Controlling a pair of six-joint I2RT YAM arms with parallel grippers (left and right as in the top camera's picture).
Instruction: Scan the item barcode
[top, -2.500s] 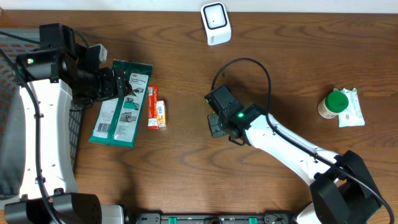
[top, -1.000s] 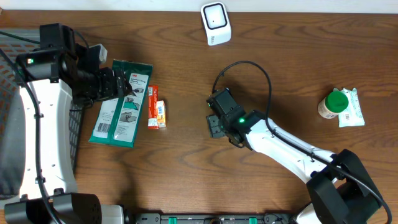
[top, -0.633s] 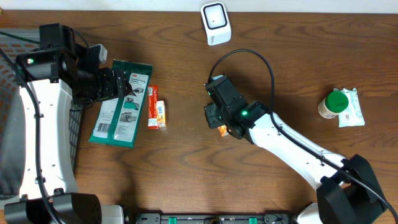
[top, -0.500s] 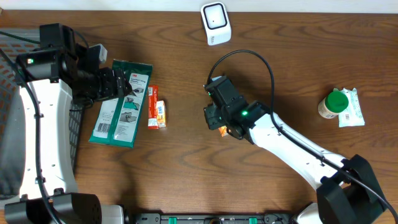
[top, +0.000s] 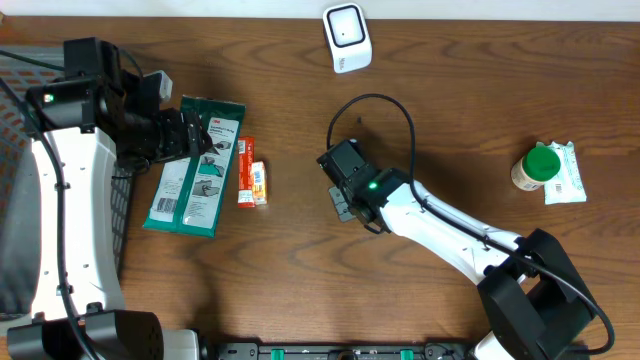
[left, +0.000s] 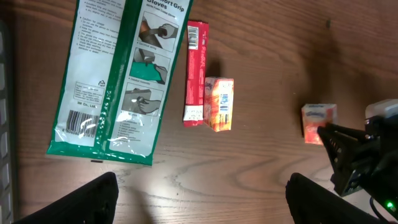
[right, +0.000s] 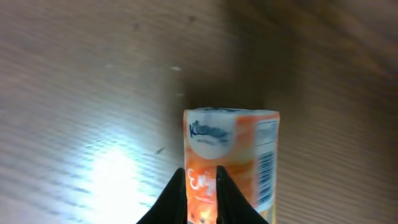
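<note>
— Where is the orange tissue pack (right: 239, 162)?
— Mid-table (top: 300, 290), below the white scanner (top: 346, 37). The right gripper (right: 200, 180) hovers just over it, jaws nearly together.
— The left gripper (left: 200, 183)?
— Jaws wide apart, over the green packet (left: 115, 74).

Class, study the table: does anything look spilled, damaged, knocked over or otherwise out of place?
Nothing stands out. The glove packet, red box and small orange box lie flat and intact. The green-capped bottle appears upright, the scanner stands at the far edge, and the tissue pack at the right gripper looks undamaged.
</note>
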